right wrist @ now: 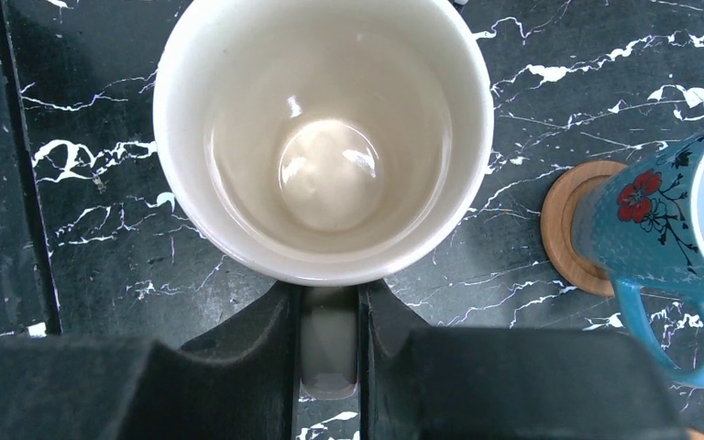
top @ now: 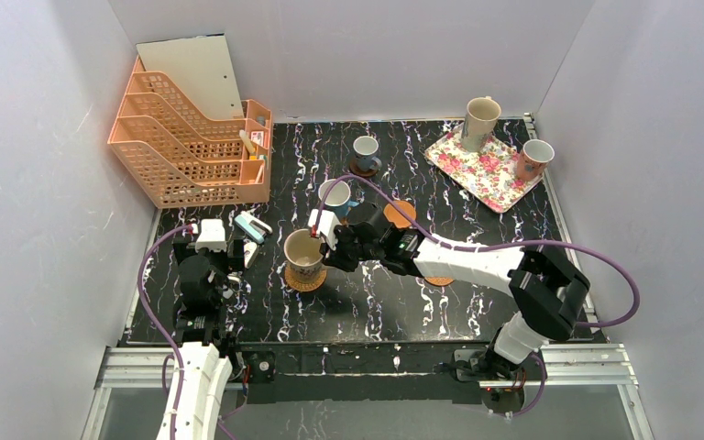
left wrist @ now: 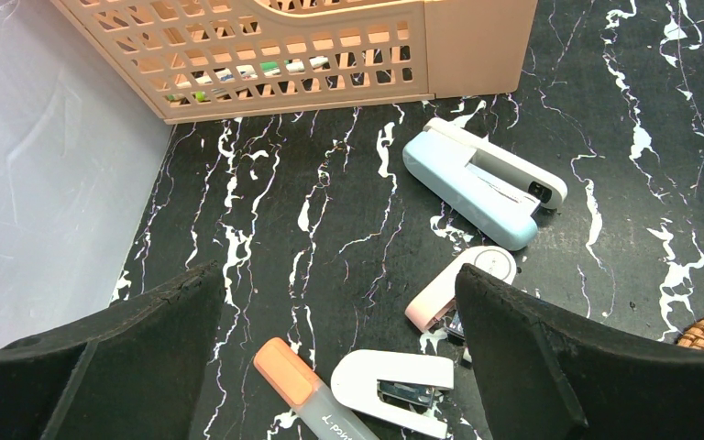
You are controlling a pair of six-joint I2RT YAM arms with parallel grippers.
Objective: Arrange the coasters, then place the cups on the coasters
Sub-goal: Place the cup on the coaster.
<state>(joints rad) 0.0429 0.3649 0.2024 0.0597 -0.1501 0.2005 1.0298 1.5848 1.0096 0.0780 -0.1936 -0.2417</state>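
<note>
A large beige cup [top: 304,252] stands over a woven coaster [top: 305,279] at the centre left. My right gripper [top: 328,249] is shut on its handle [right wrist: 328,341], one finger on each side. From the right wrist the cup [right wrist: 325,137] hides that coaster. A blue cup [top: 336,197] sits on a brown wood coaster [right wrist: 564,229]. Another blue cup [top: 366,151] is on a dark coaster [top: 360,170] further back. A wood coaster [top: 400,214] lies bare. A brown coaster [top: 438,280] shows partly under my right arm. My left gripper [left wrist: 339,284] is open over the table, holding nothing.
A floral tray [top: 500,179] at the back right carries a tall beige cup [top: 479,122] and a brownish-orange cup [top: 535,159]. An orange file rack [top: 183,137] stands at the back left. Below my left gripper lie a blue stapler [left wrist: 481,188], a pink one [left wrist: 458,289], a white one and a marker [left wrist: 298,390].
</note>
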